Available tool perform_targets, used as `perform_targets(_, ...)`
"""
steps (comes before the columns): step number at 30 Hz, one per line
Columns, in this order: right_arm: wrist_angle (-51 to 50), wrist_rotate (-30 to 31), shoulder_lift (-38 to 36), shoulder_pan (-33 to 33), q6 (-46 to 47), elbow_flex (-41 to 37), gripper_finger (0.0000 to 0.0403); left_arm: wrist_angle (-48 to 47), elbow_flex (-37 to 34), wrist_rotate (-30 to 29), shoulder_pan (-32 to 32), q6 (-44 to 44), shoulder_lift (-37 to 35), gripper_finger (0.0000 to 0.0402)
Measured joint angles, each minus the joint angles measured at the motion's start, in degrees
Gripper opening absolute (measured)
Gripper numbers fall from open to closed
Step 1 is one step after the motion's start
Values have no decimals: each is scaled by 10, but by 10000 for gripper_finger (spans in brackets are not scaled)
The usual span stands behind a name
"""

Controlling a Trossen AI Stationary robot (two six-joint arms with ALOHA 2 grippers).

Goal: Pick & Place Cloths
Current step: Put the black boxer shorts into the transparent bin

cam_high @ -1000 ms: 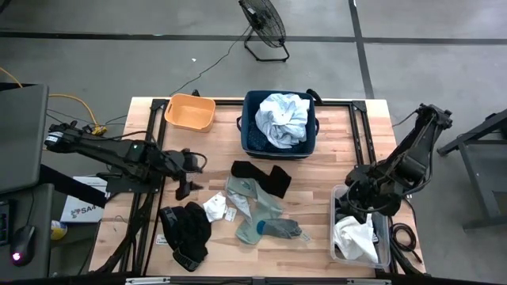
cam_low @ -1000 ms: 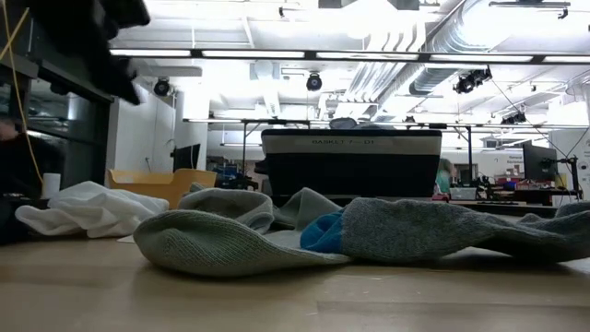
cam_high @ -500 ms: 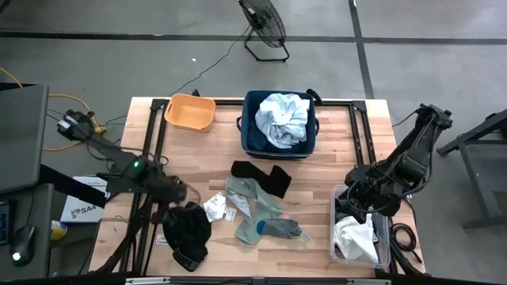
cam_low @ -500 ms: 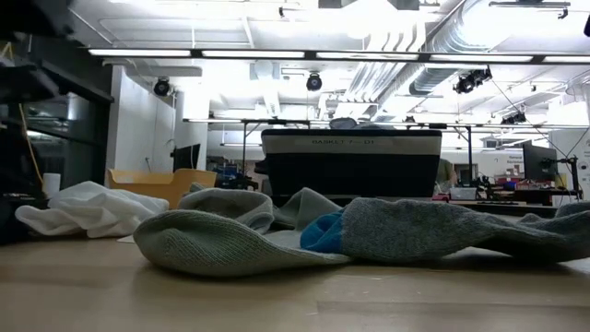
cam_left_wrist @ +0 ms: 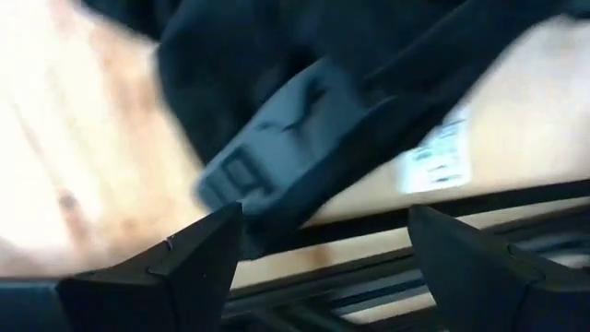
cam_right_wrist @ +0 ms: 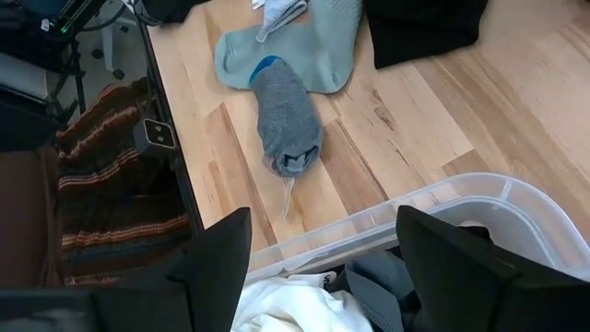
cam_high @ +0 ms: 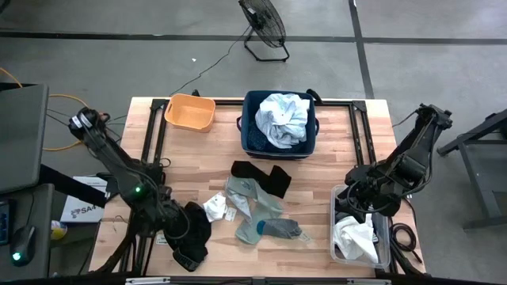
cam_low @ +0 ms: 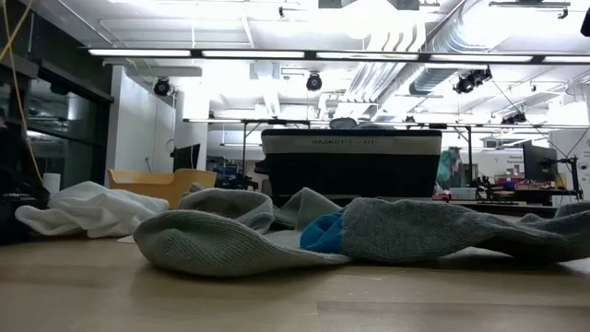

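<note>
A black cloth [cam_high: 190,228] with a grey band [cam_left_wrist: 277,152] lies bunched near the table's front-left corner. My left gripper [cam_left_wrist: 324,217] hangs open just over it [cam_high: 174,229], pointing down, its fingers at the cloth's left side. To the right lie a small white piece [cam_high: 215,207], grey-green socks [cam_high: 255,204], a grey sock [cam_right_wrist: 288,120] and another black piece [cam_high: 265,176]. A pale blue-white shirt [cam_high: 283,119] fills the navy bin [cam_high: 252,134]. My right gripper [cam_right_wrist: 323,217] waits open above the clear bin [cam_high: 380,237].
An orange tub [cam_high: 190,112] stands at the far left, beside the navy bin. The clear plastic bin at the near right holds a white cloth [cam_high: 354,237] and dark pieces. The black rails along the table's left side run close under my left gripper. Bare wood [cam_high: 333,150] lies between the bins.
My left gripper has swung from the table's left middle toward the near edge, sinking and tipping to point down over the black cloth. Its fingers have stayed open. The cloths have not moved.
</note>
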Motion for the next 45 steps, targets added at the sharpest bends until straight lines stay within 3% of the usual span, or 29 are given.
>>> perform_targets(8, 0, 0, 0, 0, 0, 0, 262, 12, 0, -64, -5, 47, 73, 303)
perform_targets(14, 0, 0, 0, 0, 2, 0, 262, 66, 0, -25, -5, 30, 94, 303)
perform_targets(20, 0, 3, 0, 0, 2, 0, 262, 121, 0, -12, -5, -26, 92, 303)
perform_targets(31, 0, 15, 0, 0, 2, 0, 262, 209, 0, -10, 14, -55, 92, 303)
perform_targets(45, 0, 25, 30, 0, 0, 0, 262, 252, 0, -26, 111, 77, 88, 297)
